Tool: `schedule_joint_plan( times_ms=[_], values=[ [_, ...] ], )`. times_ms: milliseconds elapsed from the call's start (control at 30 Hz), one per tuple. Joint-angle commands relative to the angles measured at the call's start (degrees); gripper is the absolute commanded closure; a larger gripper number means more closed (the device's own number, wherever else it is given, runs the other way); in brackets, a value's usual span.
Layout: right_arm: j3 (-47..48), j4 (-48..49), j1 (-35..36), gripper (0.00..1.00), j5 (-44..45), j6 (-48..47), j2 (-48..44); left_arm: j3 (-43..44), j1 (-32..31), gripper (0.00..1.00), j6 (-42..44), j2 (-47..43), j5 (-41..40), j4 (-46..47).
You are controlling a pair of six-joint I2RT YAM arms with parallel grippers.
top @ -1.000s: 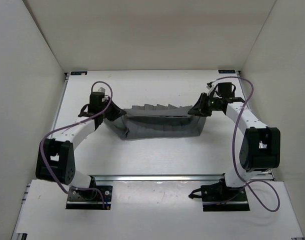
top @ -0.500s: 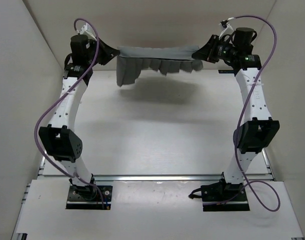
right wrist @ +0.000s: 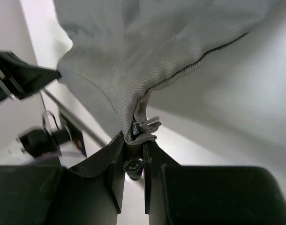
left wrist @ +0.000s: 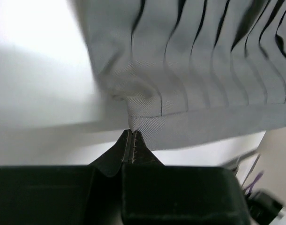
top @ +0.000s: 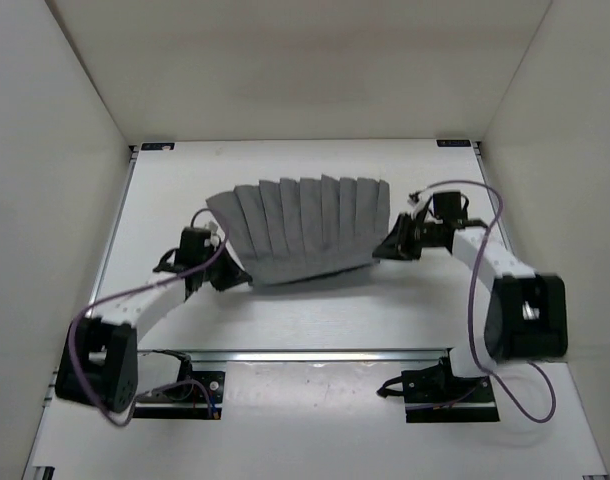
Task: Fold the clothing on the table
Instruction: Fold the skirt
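The clothing (top: 300,225), a dark grey pleated skirt, is fanned out over the white table (top: 315,310), its pleats running away from me. My left gripper (top: 232,277) is shut on the waistband's left corner (left wrist: 136,123). At the waistband's right corner, where a small zipper pull (right wrist: 145,125) shows, my right gripper (top: 383,247) is shut on the fabric (right wrist: 133,61). Both grippers sit low, near the tabletop, with the waistband stretched between them.
White walls (top: 75,130) enclose the table on the left, back and right. A metal rail (top: 315,354) runs along the near edge, with both arm bases (top: 175,390) bolted in front of it. Purple cables (top: 480,260) loop off each arm.
Half a second ago both arms held the clothing high at the back, hanging. They have swung down and toward me, spreading it out over the table.
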Motion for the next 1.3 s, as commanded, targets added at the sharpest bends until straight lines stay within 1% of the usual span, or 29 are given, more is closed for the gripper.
schedule_joint_plan(
  times_ms=[0,33,67,100,133,233,367,500,533,600,700,800,833,867,900,933,967,1000,1033,1067,1167,1200,1267],
  values=[
    [-11.4,3.2,0.8,1.0,3.1,0.5,-15.3,-5.1,-2.8,1.0,-0.6,-13.7,-2.8,-1.0],
    [-12.9,0.8,1.0,1.0,4.2,0.6,-19.7,-6.4,-3.7,1.0,-0.8,-18.1,-4.0,-2.5],
    [-16.2,-0.4,1.6,1.0,5.2,0.6,-24.0,-6.9,-4.8,1.0,-1.4,-20.3,-4.6,-5.2],
    [-19.1,-3.3,2.0,1.0,5.7,0.8,-28.2,-8.1,-5.4,1.0,-2.2,-25.1,-5.1,-8.0],
    [-19.8,-5.9,2.5,1.0,6.3,1.2,-30.4,-8.9,-4.9,1.0,-3.0,-29.7,-5.2,-11.2],
    [-23.1,-12.4,3.1,1.0,6.4,2.1,-39.0,-9.1,-4.6,1.0,-3.6,-38.4,-5.3,-18.7],
    [-21.3,-18.1,3.8,1.0,6.0,2.4,-45.8,-6.6,-7.0,1.0,-6.0,-43.8,-4.9,-23.2],
    [-15.8,-22.5,5.5,1.0,5.4,3.4,-46.5,0.1,-7.2,1.0,-7.4,-44.3,-5.1,-25.8],
    [-13.7,-22.9,5.4,1.0,5.8,2.9,-46.2,3.1,-6.9,1.0,-6.8,-43.9,-5.6,-26.7],
    [-10.6,-22.8,5.4,1.0,6.2,2.8,-43.9,7.0,-4.7,1.0,-5.0,-40.8,-3.8,-26.3],
    [-7.6,-17.6,3.9,1.0,5.4,2.1,-39.5,7.9,-2.3,1.0,-3.1,-36.0,-2.7,-21.0],
    [-6.6,-9.5,-0.1,1.0,3.0,1.7,-31.7,5.0,-0.4,1.0,-3.1,-27.2,-2.8,-11.1],
    [-7.5,-5.1,-1.8,1.0,2.1,2.3,-29.8,4.1,0.7,1.0,-3.3,-25.1,-1.5,-6.3],
    [-7.7,-0.7,-3.8,1.0,0.6,2.7,-26.0,3.9,1.1,1.0,-3.7,-20.7,-2.0,-2.8],
    [-7.6,2.4,-4.2,1.0,0.0,3.0,-21.8,3.9,1.3,1.0,-3.9,-16.3,-2.0,-1.3],
    [-6.6,3.4,-4.2,1.0,0.6,3.0,-17.4,3.9,2.2,1.0,-3.2,-14.3,-1.9,1.7],
    [-4.2,4.2,-3.9,1.0,1.7,2.1,-15.2,4.1,1.8,1.0,-3.3,-10.4,-2.9,3.6],
    [-3.3,4.6,-3.7,1.0,2.4,1.6,-10.7,4.3,2.4,1.0,-3.2,-7.1,-3.0,4.6],
    [-1.0,4.9,-3.1,1.0,2.8,1.0,-6.7,4.4,3.2,1.0,-3.5,-5.9,-3.4,6.8],
    [0.6,5.6,-2.7,1.0,3.0,1.2,-4.6,5.2,3.2,1.0,-3.5,-2.6,-4.1,8.0],
    [4.6,9.0,-2.6,1.0,1.7,2.8,4.9,9.1,5.0,1.0,-2.6,5.7,-3.0,10.0],
    [5.7,9.9,-2.5,1.0,1.9,2.8,6.3,10.6,4.8,1.0,-2.5,8.3,-2.6,10.2],
    [10.1,9.9,-2.2,1.0,1.8,3.3,11.7,12.5,4.9,1.0,-2.6,11.2,-3.0,10.8]
  ],
)
